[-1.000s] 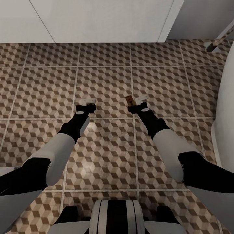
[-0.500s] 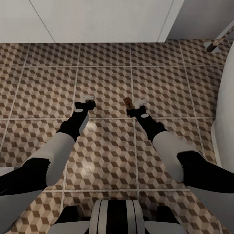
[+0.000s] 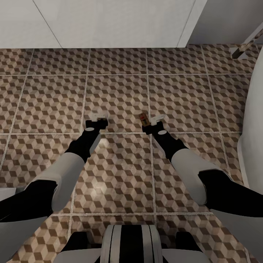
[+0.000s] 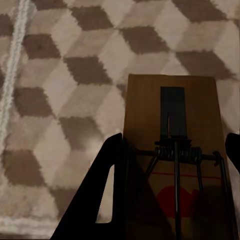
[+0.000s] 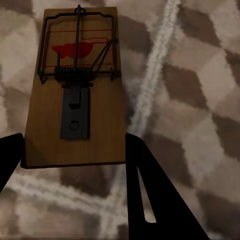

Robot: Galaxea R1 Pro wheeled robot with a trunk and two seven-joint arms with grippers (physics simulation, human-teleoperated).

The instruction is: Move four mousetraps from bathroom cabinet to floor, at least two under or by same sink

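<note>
Both arms reach down to the bathroom floor (image 3: 117, 84) with its cube-pattern tiles. My left gripper (image 3: 98, 116) is shut on a mousetrap (image 4: 172, 115), a brown board with dark wire and a red mark, held flat just over the tiles between the dark fingers (image 4: 107, 200). My right gripper (image 3: 153, 118) is shut on a second mousetrap (image 3: 143, 117), gripping its near end. In the right wrist view that mousetrap (image 5: 75, 90) lies low over a pale grout line, its shadow close beneath. The sink is out of view.
Flat white fronts (image 3: 109, 22) run along the far edge of the floor. A curved white tub wall (image 3: 255, 120) rises at the right, with a slanted leg (image 3: 243, 49) at the far right corner. My own base (image 3: 128, 243) is nearest.
Both grippers have sunk slightly toward the floor and drawn a little nearer to me, each carrying its mousetrap along. The camera has not moved.
</note>
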